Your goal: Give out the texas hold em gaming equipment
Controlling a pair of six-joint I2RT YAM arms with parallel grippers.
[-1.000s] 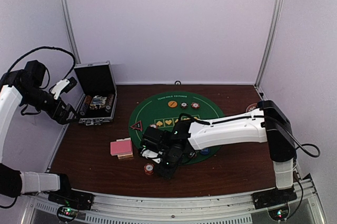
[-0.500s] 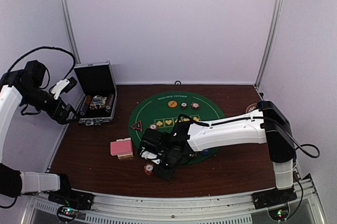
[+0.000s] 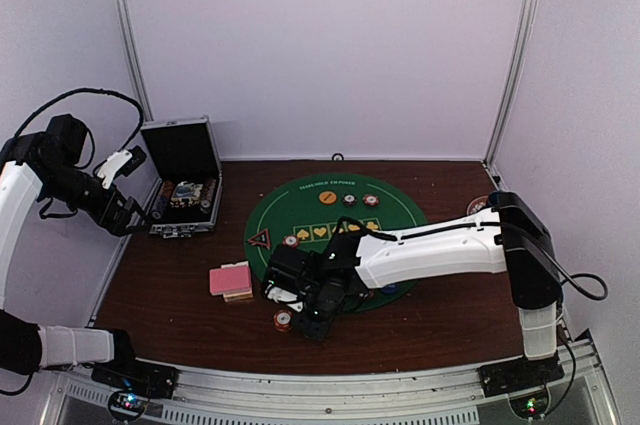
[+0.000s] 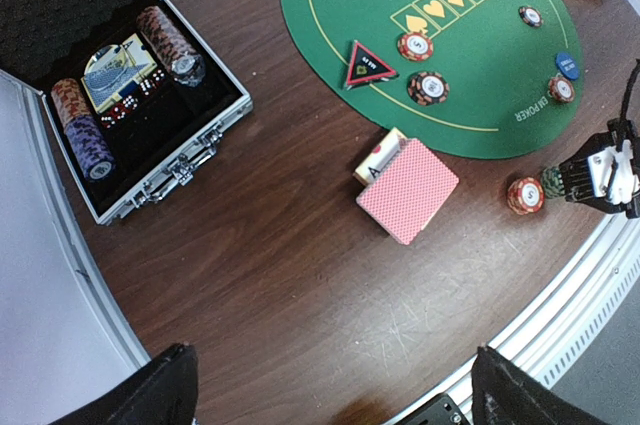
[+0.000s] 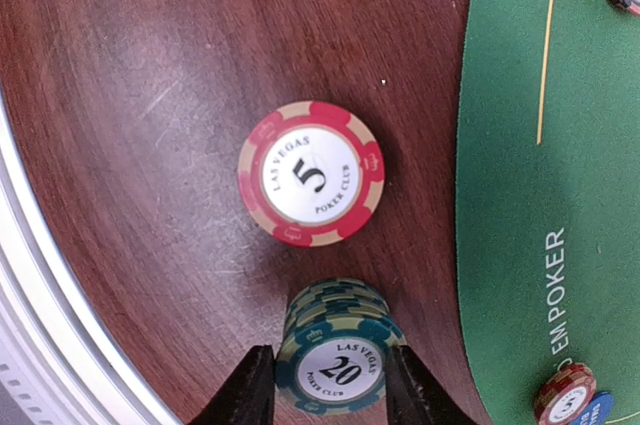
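The brown table [image 3: 170, 295] carries everything, and the round green felt mat [image 3: 300, 207] takes its middle. My left arm hangs high over the table's left edge, beside the open black case [image 3: 185, 180]. My left gripper [image 4: 338, 390] is spread wide with nothing between its fingers. Its wrist camera looks into the case: rows of chips on edge in the foam, with a card packet and small dice between them. The top view gives a smaller view of the chips and card packet there.

My right arm reaches across the mat to the bare wood at its near-left. There my right gripper [image 5: 335, 390] pinches a short stack of green chips [image 5: 338, 340], a finger against each side. The top view hides that stack under the wrist. The right wrist camera shows it plainly, "20" on top, though I cannot tell whether it rests on the wood or is lifted.

The pink-backed cards [image 4: 408, 190] lie on the wood left of that gripper, just off the mat. A face-up card pokes out beneath them, seen best from the left wrist. The red triangle [image 4: 368, 63] sits near the mat's left rim. A red-and-white chip [image 5: 311, 173] marked "5" lies flat just beside the green stack, not touching it.
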